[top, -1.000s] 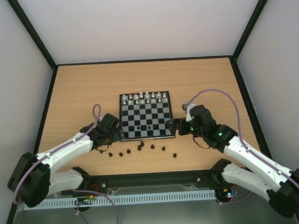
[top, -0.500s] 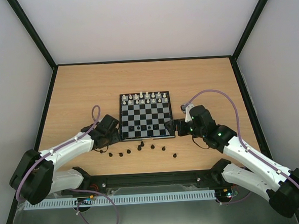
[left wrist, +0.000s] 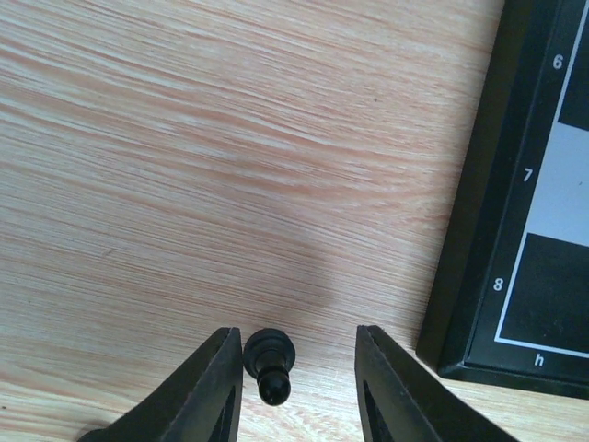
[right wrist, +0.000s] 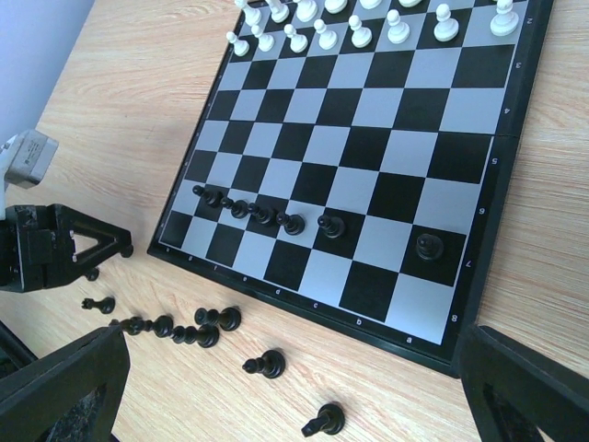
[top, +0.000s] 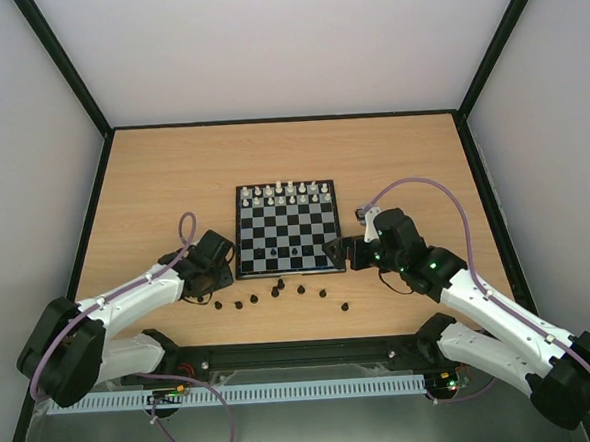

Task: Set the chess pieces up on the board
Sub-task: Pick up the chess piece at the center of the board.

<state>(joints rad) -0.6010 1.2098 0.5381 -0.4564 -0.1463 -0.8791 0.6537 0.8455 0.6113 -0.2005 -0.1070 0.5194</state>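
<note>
Black plastic pawn (left wrist: 270, 365) stands on the pale wooden table (left wrist: 184, 166) off a corner of the dark-bordered checkered board (left wrist: 465, 239), between the left arm's fingers (left wrist: 213, 391), nearer the outer one, long axis seemingly along them; they stand part-spread, not yet pinching; the right arm's fingers (right wrist: 64, 387) gape empty, farther away

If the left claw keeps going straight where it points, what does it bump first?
Probably the little black chess piece standing between the fingers of the left claw, with the wooden table right under it. The board sits off to one side.
</note>
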